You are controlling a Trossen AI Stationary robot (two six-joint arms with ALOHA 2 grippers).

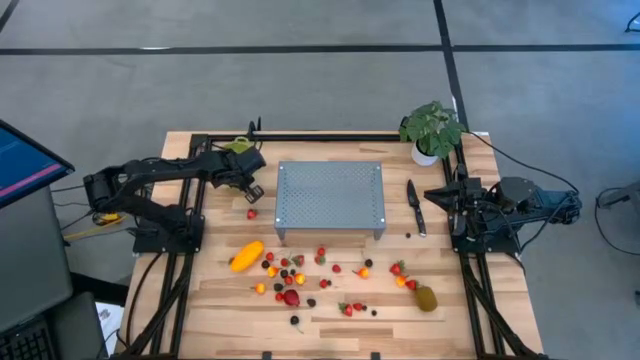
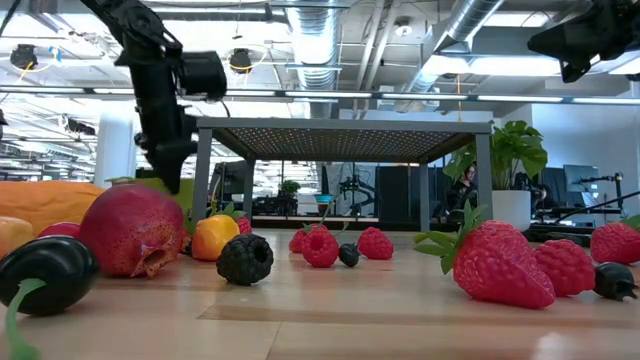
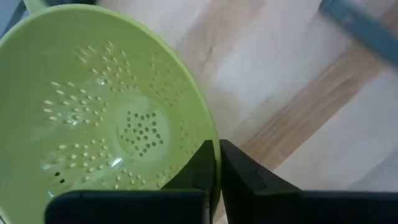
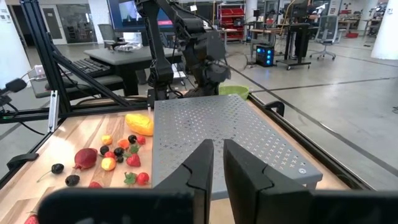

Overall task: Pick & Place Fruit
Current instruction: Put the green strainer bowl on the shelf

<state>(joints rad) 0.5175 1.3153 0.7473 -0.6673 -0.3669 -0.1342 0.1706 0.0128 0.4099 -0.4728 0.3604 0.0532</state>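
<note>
My left gripper [image 3: 217, 152] is at the table's far left, shut on a light green colander [image 3: 106, 106], which also shows in the high view [image 1: 237, 147]. The fruit lies on the near half of the table: a long orange-yellow fruit [image 1: 246, 256], a red round fruit [image 1: 291, 297], a brown-green oval [image 1: 427, 298] and several small berries [image 1: 325, 262]. One red berry [image 1: 251, 213] lies apart, near the left arm. My right gripper [image 4: 217, 155] waits at the right edge, shut, level, with nothing between its fingers. My left gripper pinches the colander's rim [image 3: 210, 138] between its two fingers, one finger [image 3: 202, 168] inside the bowl and one [image 3: 242, 177] outside. The fingers come slanting down from above. Whether the colander's base rests on the table I cannot tell.
A grey perforated stand [image 1: 330, 197] on legs occupies the table's middle. A black-handled knife [image 1: 414, 207] lies to its right, and a potted plant [image 1: 432, 130] stands at the far right corner. Black frame rails [image 1: 190, 250] run along both sides.
</note>
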